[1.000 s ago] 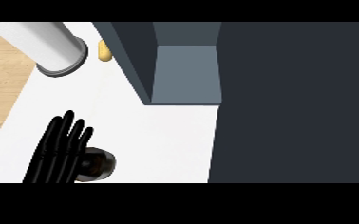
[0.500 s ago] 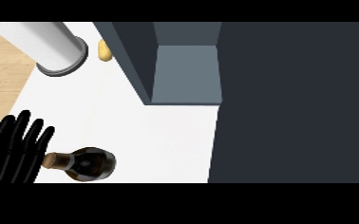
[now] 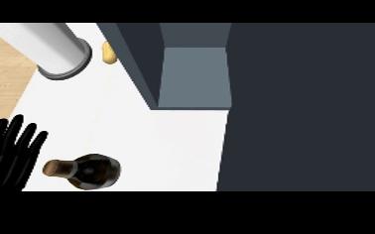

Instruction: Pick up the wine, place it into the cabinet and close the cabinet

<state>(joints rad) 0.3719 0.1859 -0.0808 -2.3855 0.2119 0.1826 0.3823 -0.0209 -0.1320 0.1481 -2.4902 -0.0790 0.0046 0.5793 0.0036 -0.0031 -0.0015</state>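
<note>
The wine bottle [image 3: 92, 171] is dark with a cork-coloured top [image 3: 57, 167] and stands on the white counter [image 3: 147, 134] at the lower left. My left hand [image 3: 16, 153] shows at the left edge, just left of the bottle's top, fingers straight and pointing up, holding nothing. The grey cabinet [image 3: 194, 77] is open at the top middle, and its inside floor is bare. Its dark door [image 3: 300, 104] fills the right side of the view. My right hand does not show.
A white cylinder with a grey base [image 3: 55, 49] stands at the upper left. A small yellow object [image 3: 109, 53] lies between it and the cabinet's side wall. A wooden surface [image 3: 15, 77] borders the counter on the left.
My left hand has drawn away to the left, from over the bottle to the view's edge. The bottle, hidden under it a second ago, now shows whole.
</note>
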